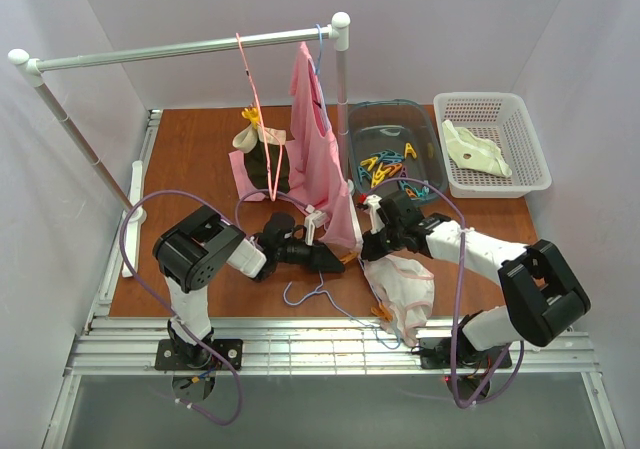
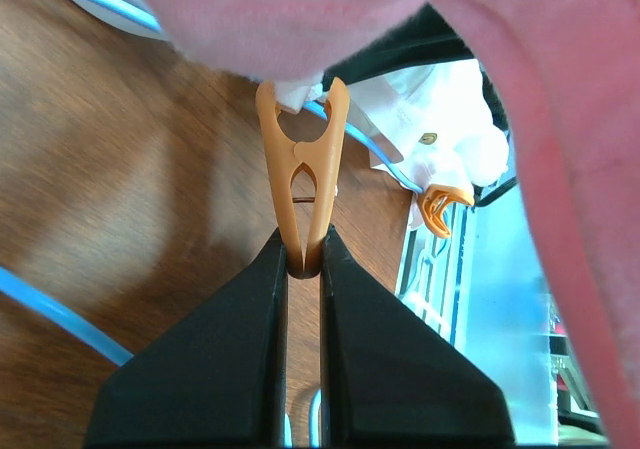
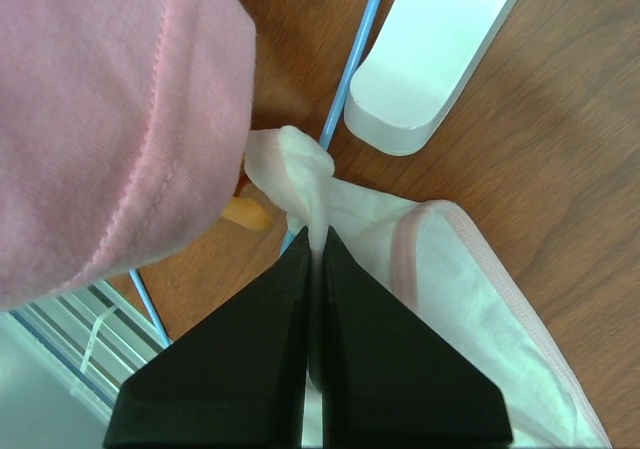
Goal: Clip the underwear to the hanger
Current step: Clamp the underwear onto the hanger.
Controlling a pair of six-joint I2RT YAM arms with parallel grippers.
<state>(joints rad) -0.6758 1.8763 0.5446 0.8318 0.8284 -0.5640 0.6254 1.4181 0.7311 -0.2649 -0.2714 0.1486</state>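
Note:
The pale pinkish-white underwear (image 1: 402, 287) lies bunched at the table's front, right of centre. My right gripper (image 1: 367, 252) is shut on a pinched corner of it, seen as white fabric with pink edging in the right wrist view (image 3: 450, 269), with the gripper (image 3: 315, 244) beside the blue wire. The light-blue hanger (image 1: 303, 295) lies flat on the table, its wire passing under that corner (image 3: 352, 69). My left gripper (image 1: 338, 259) is shut on the tail of an orange clothespin (image 2: 301, 159), whose mouth points at the fabric corner; the gripper (image 2: 303, 261) is low over the table.
A second orange clip (image 2: 441, 207) sits on the underwear's near edge. A pink garment (image 1: 318, 154) hangs from the rack rail over both grippers. Behind are a clear bin of clips (image 1: 392, 129), a white basket (image 1: 520, 119) and the rack's white foot (image 3: 430, 59).

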